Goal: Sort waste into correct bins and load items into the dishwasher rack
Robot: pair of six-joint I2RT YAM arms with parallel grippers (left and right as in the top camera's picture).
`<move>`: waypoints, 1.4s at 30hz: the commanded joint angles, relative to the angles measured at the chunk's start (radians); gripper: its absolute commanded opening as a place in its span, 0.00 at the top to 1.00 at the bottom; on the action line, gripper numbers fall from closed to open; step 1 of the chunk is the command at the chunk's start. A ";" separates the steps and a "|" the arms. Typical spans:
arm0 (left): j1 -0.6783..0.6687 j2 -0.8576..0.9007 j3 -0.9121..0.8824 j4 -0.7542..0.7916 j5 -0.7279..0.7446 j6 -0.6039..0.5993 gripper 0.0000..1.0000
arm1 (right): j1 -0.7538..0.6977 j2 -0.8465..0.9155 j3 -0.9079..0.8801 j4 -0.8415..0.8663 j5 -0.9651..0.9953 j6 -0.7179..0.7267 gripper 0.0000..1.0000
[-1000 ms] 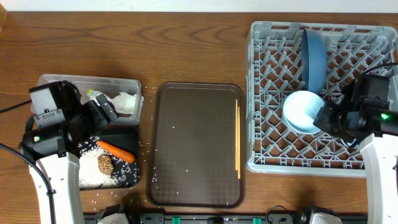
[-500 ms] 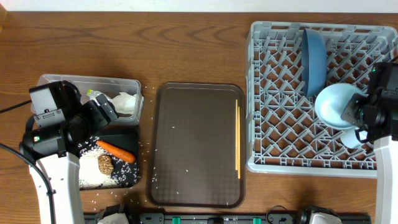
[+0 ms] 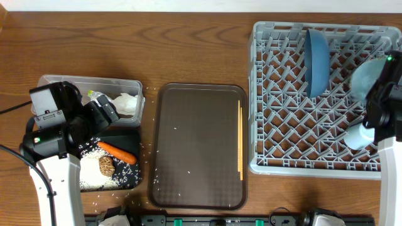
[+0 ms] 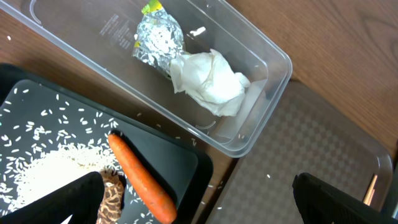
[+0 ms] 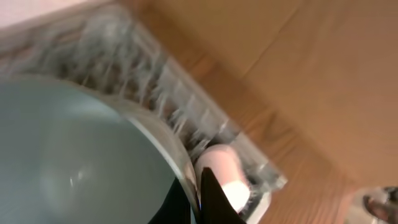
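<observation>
My right gripper (image 5: pixel 198 193) is shut on the rim of the white bowl (image 3: pixel 366 78) with the pale blue inside (image 5: pixel 74 162). It holds the bowl tilted on edge over the right side of the grey dishwasher rack (image 3: pixel 276 94). The blue plate (image 3: pixel 317 59) stands upright in the rack. A small cup (image 3: pixel 357 136) lies at the rack's right edge; it looks pink in the right wrist view (image 5: pixel 217 165). The chopsticks (image 3: pixel 240 141) lie on the brown tray. My left gripper (image 4: pixel 199 205) is open and empty above the carrot (image 4: pixel 140 180) and brown lump (image 4: pixel 111 199) on the black tray (image 4: pixel 174 149).
The clear tub (image 3: pixel 88 83) holds the white napkin (image 4: pixel 208 78) and the foil-lined yellow-green wrapper (image 4: pixel 158 37). Rice (image 4: pixel 56 171) lies heaped on the black tray, with loose grains on the table and on the brown tray (image 3: pixel 198 147) between the bins and the rack.
My right gripper has carried the bowl from the middle of the rack to its right side and turned it on edge. The left arm has not moved.
</observation>
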 commanded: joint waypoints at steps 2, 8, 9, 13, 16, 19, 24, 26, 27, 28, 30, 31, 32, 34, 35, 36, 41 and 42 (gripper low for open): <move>0.003 0.004 0.022 -0.003 -0.016 0.016 0.02 | -0.015 0.037 0.018 0.158 0.232 -0.139 0.99; 0.003 0.004 0.022 -0.003 -0.016 0.016 0.02 | -0.081 0.137 0.018 0.324 0.243 -0.365 0.99; 0.003 0.004 0.022 -0.003 -0.016 0.016 0.02 | -0.092 0.157 0.018 0.341 0.242 -0.388 0.99; 0.003 0.004 0.022 -0.003 -0.016 0.016 0.02 | -0.116 0.248 0.018 0.422 0.262 -0.571 0.99; 0.003 0.004 0.022 -0.003 -0.016 0.016 0.02 | -0.117 0.313 0.018 0.505 0.342 -0.670 0.99; 0.003 0.004 0.022 -0.003 -0.016 0.016 0.02 | -0.115 0.365 0.018 0.572 0.379 -0.763 0.99; 0.003 0.004 0.022 -0.003 -0.016 0.016 0.02 | -0.114 0.424 0.018 0.640 0.425 -0.787 0.99; 0.003 0.004 0.022 -0.003 -0.016 0.016 0.02 | -0.114 0.445 0.018 0.650 0.425 -0.787 0.99; 0.003 0.004 0.022 -0.003 -0.016 0.016 0.02 | -0.116 0.462 0.018 0.667 0.426 -0.787 0.99; 0.003 0.004 0.022 -0.003 -0.016 0.016 0.02 | -0.117 0.475 0.018 0.682 0.428 -0.790 0.99; 0.003 0.004 0.022 -0.003 -0.016 0.016 0.02 | -0.125 0.508 0.018 0.721 0.441 -0.800 0.99; 0.003 0.004 0.022 -0.003 -0.016 0.016 0.02 | -0.129 0.521 0.018 0.735 0.449 -0.800 0.99; 0.003 0.004 0.022 -0.003 -0.016 0.016 0.02 | -0.137 0.536 0.018 0.752 0.449 -0.804 0.99; 0.003 0.004 0.022 -0.003 -0.016 0.016 0.02 | -0.152 0.562 0.018 0.792 0.448 -0.812 0.99; 0.003 0.004 0.022 -0.003 -0.016 0.016 0.02 | -0.159 0.572 0.018 0.813 0.447 -0.824 0.99; 0.003 0.004 0.022 -0.003 -0.016 0.016 0.02 | -0.165 0.584 0.018 0.834 0.447 -0.844 0.99; 0.003 0.004 0.022 -0.003 -0.016 0.016 0.02 | -0.172 0.632 0.018 0.924 0.370 -0.964 0.99; 0.003 0.004 0.022 -0.003 -0.016 0.016 0.02 | -0.172 0.639 0.018 0.929 0.342 -0.993 0.99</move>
